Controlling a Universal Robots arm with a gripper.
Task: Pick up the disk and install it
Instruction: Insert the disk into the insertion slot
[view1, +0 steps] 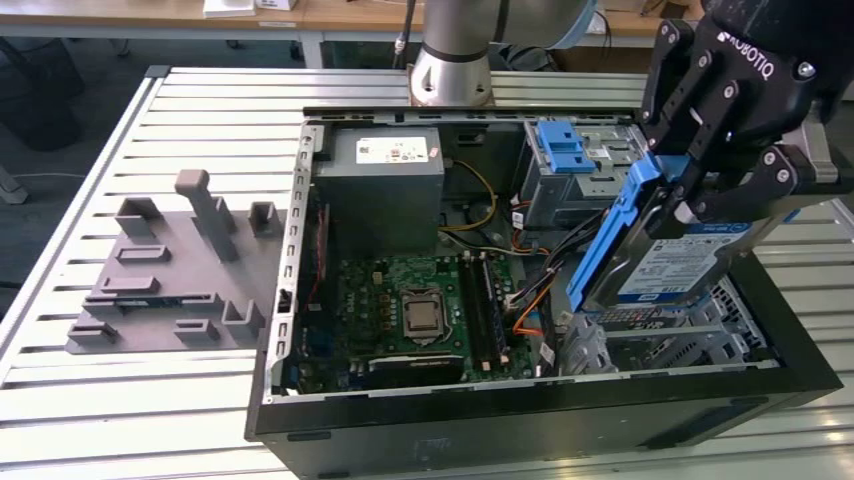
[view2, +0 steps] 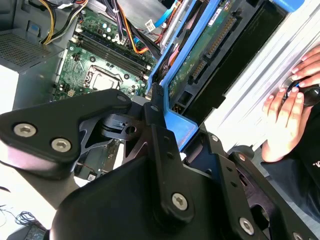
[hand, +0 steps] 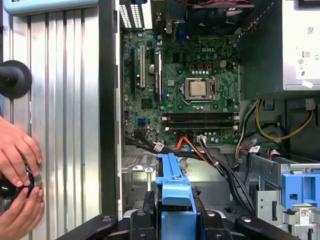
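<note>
In the exterior view, the disk (view1: 674, 265) hangs tilted on edge at the right side of the open computer case (view1: 534, 415). It is a silver-grey drive with a blue-and-white label and blue side rails. My gripper (view1: 721, 195) is shut on its upper end and holds it just above the metal drive cage (view1: 661, 340). The second wrist view shows the disk (view2: 200, 60) from its green circuit-board side, with my black fingers (view2: 159, 120) clamped on its blue rail. In the first wrist view the disk's blue rail (hand: 172, 182) sticks out from between the fingers (hand: 150, 205), over the case's inside.
A grey power supply box (view1: 380, 185), the green motherboard (view1: 414, 305) and loose cables lie inside the case. A blue latch (view1: 567, 150) sits on the upper bay. A grey fixture (view1: 174, 275) stands on the slatted table. A person's hands (hand: 17, 172) rest beside the case.
</note>
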